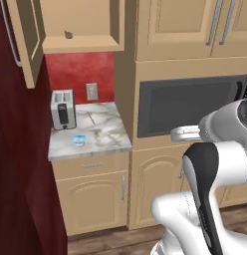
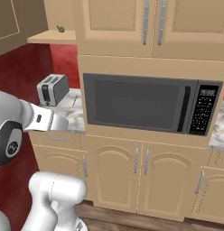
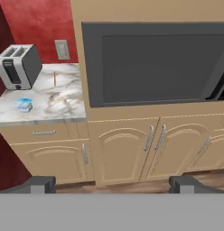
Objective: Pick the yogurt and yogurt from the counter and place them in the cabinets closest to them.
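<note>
A small pale-blue-and-white yogurt cup (image 1: 79, 141) sits on the white-grey marble table (image 1: 103, 134) with brown veining, close to the slab's front edge and toward its left end, with bare marble to its right. Behind it, near the red back wall, stands a silver two-slot toaster (image 1: 62, 109), apart from the cup. A white wall outlet (image 1: 91, 91) is mounted beside the toaster, above the slab.

The slab is short: a dark red wall closes its left side, and a tall tan wooden column holding a built-in dark grey microwave (image 2: 145, 103) closes its right. Above the slab, the light tan wooden wall cabinet (image 1: 80, 30) hangs with its door (image 1: 27, 42) swung out to the left, and a small dark object (image 1: 68, 35) rests on its shelf toward the back; what it is cannot be told.

The gripper (image 3: 113, 182) has its two dark fingertips (image 3: 40, 182) spread wide with nothing between them, facing the tan lower cupboard doors (image 3: 152, 144) under the microwave, well apart from the cup, which lies up and to the left in the hand view.
</note>
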